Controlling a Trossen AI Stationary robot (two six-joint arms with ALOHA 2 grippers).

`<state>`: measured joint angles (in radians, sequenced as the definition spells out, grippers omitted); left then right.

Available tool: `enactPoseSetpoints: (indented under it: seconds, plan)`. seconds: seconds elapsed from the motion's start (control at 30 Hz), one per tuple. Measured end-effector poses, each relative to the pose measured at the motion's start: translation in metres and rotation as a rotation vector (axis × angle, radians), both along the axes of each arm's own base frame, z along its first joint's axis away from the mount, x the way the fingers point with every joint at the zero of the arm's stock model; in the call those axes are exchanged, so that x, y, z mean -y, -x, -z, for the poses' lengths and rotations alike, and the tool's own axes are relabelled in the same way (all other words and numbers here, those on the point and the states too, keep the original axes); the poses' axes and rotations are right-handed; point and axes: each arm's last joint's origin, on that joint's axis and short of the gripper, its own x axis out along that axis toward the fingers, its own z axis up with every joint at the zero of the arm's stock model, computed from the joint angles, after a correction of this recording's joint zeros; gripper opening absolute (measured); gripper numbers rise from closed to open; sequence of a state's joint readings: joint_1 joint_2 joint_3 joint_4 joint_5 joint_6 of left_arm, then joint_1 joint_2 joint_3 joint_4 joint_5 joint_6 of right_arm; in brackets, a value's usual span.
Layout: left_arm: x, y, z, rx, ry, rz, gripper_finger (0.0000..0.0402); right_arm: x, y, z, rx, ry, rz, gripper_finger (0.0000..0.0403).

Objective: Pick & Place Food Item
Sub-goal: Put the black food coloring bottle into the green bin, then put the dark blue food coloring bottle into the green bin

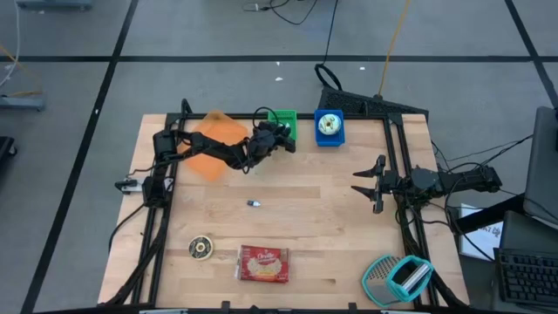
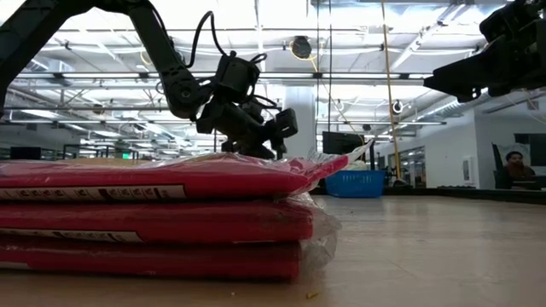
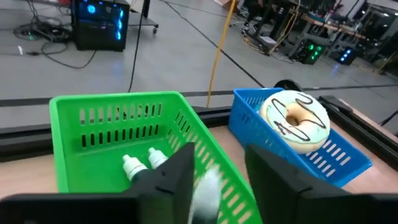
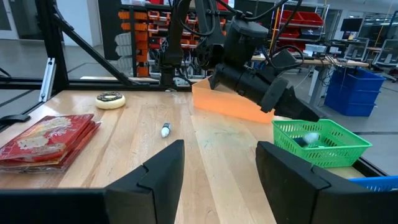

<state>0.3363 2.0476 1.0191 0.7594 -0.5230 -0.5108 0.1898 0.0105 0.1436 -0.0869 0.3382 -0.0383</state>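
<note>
A green basket (image 1: 282,120) stands at the table's far edge, with a blue basket (image 1: 329,128) holding a white-iced donut (image 3: 294,120) to its right. My left gripper (image 1: 281,139) hovers at the green basket's near rim, fingers apart. Between them shows a blurred white thing (image 3: 208,186), over the basket's wall. Two white-capped items (image 3: 142,163) lie inside the green basket (image 3: 124,134). My right gripper (image 1: 370,184) waits open at the right, holding nothing. My left gripper has the blurred white thing (image 3: 205,183) close beside one finger (image 3: 171,180), with a clear gap to the other finger (image 3: 273,180). I cannot tell whether the gripper touches it.
An orange tray (image 1: 214,144) sits under the left arm. A small pale item (image 1: 254,203) lies mid-table. Near the front edge lie a chocolate donut (image 1: 201,248) and a red packet (image 1: 263,264); a teal and white tool (image 1: 398,278) lies at the front right.
</note>
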Motion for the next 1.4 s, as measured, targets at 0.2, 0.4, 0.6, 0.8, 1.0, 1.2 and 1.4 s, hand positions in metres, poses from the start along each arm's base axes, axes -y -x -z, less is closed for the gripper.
enactPoseSetpoints:
  seconds: [0.2,0.4,0.6,0.8,1.0,1.2,1.4]
  plan:
    - [0.002,-0.001,0.000,-0.032,-0.021,0.051,0.0199,0.000,0.000,0.000,-0.001,0.000,0.000,0.0187]
    - [0.011,-0.004,-0.009,-0.122,-0.145,0.152,0.0205,0.000,0.000,0.000,0.000,0.000,0.000,0.0187]
    - [0.032,-0.007,-0.045,-0.156,-0.312,0.313,0.0196,0.000,0.000,0.000,0.000,0.000,0.000,0.0187]
    - [0.069,0.000,-0.084,-0.208,-0.376,0.551,0.0202,0.000,0.000,0.000,0.000,0.000,0.000,0.0187]
    - [0.108,0.018,-0.104,-0.309,-0.302,0.767,0.0200,0.000,0.000,0.000,0.000,0.000,0.000,0.0187]
    - [0.139,0.032,-0.106,-0.389,-0.170,0.851,0.0191,0.000,0.000,0.000,0.000,0.000,0.000,0.0187]
    - [0.164,0.043,-0.090,-0.520,0.012,0.886,0.0197,0.000,0.000,0.000,0.000,0.000,0.000,0.0187]
